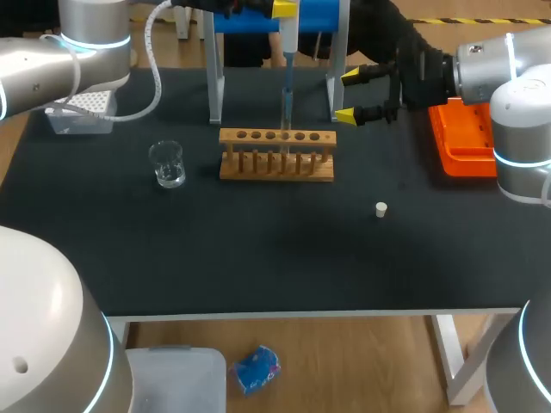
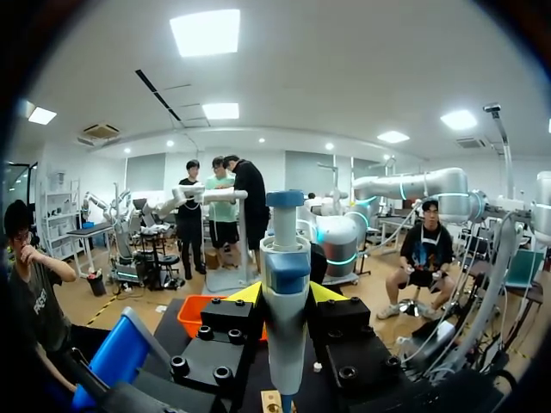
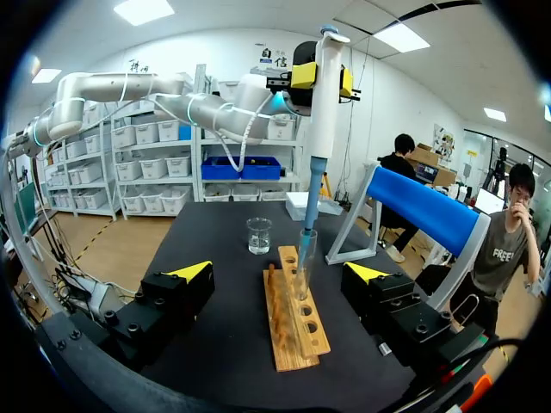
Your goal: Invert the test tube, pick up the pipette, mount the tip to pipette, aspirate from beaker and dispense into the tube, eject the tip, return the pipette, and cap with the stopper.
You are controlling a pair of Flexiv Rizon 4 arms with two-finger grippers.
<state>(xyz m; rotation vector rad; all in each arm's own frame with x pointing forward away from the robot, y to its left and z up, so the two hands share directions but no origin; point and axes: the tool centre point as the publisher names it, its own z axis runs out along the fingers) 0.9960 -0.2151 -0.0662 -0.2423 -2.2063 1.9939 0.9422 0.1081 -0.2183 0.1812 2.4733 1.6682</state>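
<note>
- Pipette (image 1: 289, 43) stands upright at top centre, its tip down in a tube (image 1: 286, 129) in the rack (image 1: 276, 165).
- Beaker (image 1: 167, 163) sits left of the rack; stopper (image 1: 381, 209) lies lower right.
- Right gripper (image 1: 349, 95) gapes beside the rack's right end.

Left arm (image 1: 34, 73): fat round tubes, shiny silver-grey. Thin glowing blue ring (image 1: 95, 40) round joint. White cable (image 1: 158, 77) hangs off it in loop.

Right arm (image 1: 508, 69): same silver tubes, same blue glow line at joint.

Big pale round shells (image 1: 43, 327) past desk's near corners, each with thin blue line.

Left gripper (image 2: 286, 292): black blocks, round black screws on top, two pointy yellow tips.

Right gripper (image 3: 280, 271): black boxy fingers, black screws, yellow tips like little triangles.
</note>
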